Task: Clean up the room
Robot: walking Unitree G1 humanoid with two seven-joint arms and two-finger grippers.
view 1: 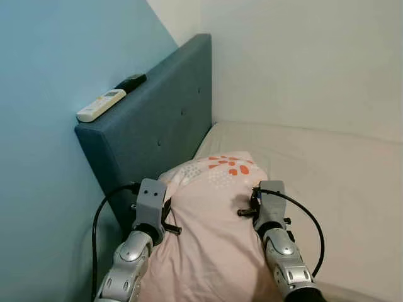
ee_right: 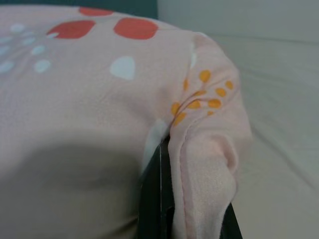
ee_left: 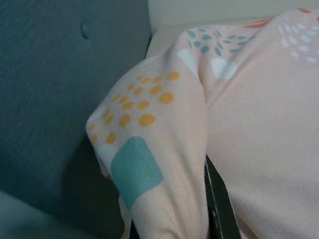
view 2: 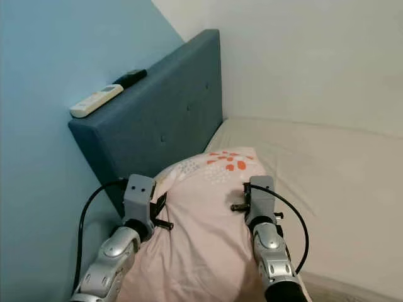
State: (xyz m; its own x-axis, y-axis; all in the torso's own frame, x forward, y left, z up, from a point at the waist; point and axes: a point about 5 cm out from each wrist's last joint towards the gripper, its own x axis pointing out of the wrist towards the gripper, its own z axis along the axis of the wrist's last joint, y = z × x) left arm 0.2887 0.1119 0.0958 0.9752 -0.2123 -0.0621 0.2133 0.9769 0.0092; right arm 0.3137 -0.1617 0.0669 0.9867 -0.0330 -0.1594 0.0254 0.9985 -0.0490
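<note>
A pale pink pillow (view 1: 211, 214) with orange, teal and white dots is held between my two arms, over the head end of the bed. My left gripper (view 1: 162, 189) is shut on its left edge, close to the headboard. In the left wrist view a black finger (ee_left: 219, 209) presses into a fold of the pillow (ee_left: 149, 129). My right gripper (view 1: 264, 186) is shut on the pillow's right edge. In the right wrist view the fingers (ee_right: 157, 199) pinch a bunched corner of the pillow (ee_right: 209, 149).
A blue-grey padded headboard (view 1: 157, 119) stands to the left, against a blue wall (view 1: 44, 157). On its top lie a white remote (view 1: 101, 105) and a black remote (view 1: 130, 82). The cream mattress (view 1: 327, 176) stretches right to the white wall.
</note>
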